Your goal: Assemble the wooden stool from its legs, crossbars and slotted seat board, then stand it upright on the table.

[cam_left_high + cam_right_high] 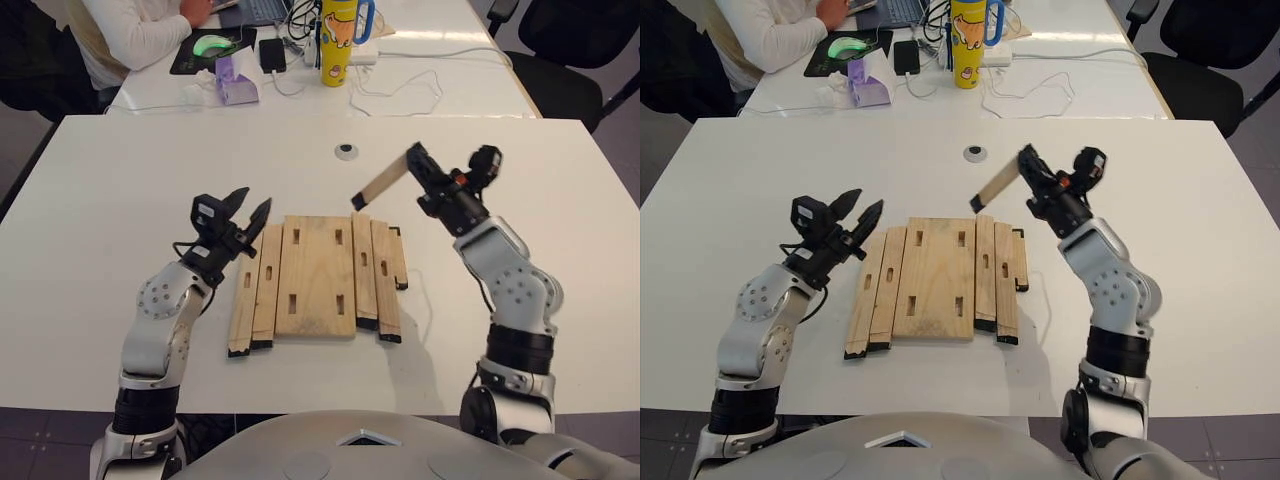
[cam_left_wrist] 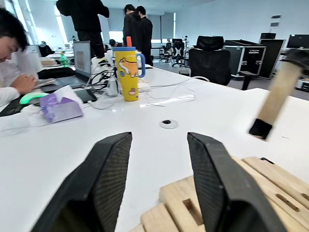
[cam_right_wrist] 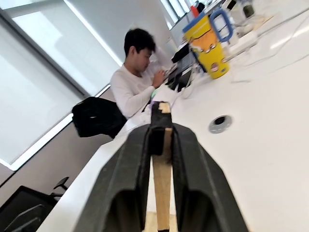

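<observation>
Bench, white and broad, carries the stool parts laid flat at its middle; slotted seat board lies between the two arms with its slots facing up; two wooden strips lie side by side against its left edge; further strips, some dark at the ends, lie against its right edge; one wooden bar is held clear of the bench, tilted, its dark lower end hanging near the board's far right corner; right end effector pinches the bar's upper end, a finger pressed on either side of the wood; left end effector hangs well above the far ends of the left strips, fingers spread with nothing between them; small round grommet sits in the bench beyond the board.
</observation>
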